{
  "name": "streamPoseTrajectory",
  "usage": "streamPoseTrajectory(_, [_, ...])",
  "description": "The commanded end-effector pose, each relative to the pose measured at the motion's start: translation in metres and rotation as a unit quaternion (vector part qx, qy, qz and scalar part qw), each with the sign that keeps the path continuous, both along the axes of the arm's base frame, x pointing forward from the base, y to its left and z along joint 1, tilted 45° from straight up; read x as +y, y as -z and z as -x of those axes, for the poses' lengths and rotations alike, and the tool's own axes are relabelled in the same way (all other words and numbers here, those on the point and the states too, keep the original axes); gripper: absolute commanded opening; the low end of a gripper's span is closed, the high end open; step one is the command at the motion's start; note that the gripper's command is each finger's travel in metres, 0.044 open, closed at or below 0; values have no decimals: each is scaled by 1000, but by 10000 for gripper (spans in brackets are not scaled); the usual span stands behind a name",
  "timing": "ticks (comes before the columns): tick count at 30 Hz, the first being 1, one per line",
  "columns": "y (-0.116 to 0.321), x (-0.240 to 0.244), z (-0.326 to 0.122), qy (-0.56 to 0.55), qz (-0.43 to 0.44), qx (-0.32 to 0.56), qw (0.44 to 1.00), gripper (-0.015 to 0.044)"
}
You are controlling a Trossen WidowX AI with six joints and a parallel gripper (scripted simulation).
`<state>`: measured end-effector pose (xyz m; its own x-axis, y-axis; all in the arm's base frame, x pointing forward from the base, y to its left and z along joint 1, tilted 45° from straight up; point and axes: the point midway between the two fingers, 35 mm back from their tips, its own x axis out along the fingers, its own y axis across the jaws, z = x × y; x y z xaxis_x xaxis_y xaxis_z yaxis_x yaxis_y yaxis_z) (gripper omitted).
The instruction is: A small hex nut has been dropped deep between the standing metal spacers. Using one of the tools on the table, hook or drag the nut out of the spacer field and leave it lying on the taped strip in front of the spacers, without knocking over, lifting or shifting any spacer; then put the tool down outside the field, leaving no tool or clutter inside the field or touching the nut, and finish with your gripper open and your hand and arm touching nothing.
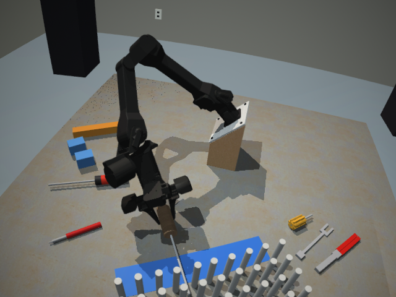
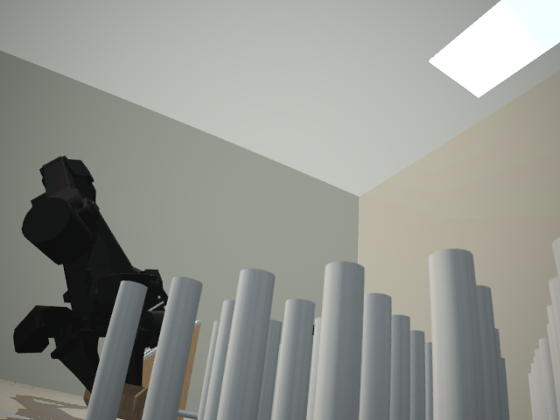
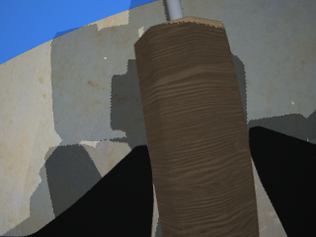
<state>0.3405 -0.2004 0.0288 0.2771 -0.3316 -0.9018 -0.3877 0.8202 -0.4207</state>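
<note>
Pincer clamped on wooden handle; metal rod beyond pincer — reaching among spacers; nut — not discernible.

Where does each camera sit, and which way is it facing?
Top: high across the spacers, looking down over them toward the arm's base; whole arm and gripper show.
Exterior: low beside the spacers, facing up toward walls and ceiling; part of the arm shows.
Wrist: on the arm near the gripper, looking along the wooden handle toward the blue strip; two black fingers show.
Top and wrist share handle and strip.
</note>
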Motion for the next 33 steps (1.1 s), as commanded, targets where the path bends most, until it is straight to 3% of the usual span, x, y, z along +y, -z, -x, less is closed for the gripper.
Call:
streamPoseTrajectory(1, [1,1,-5,1,0,-3,1000,0])
streamPoseTrajectory(33, [10,8,-28,0,0,-4,1000,0])
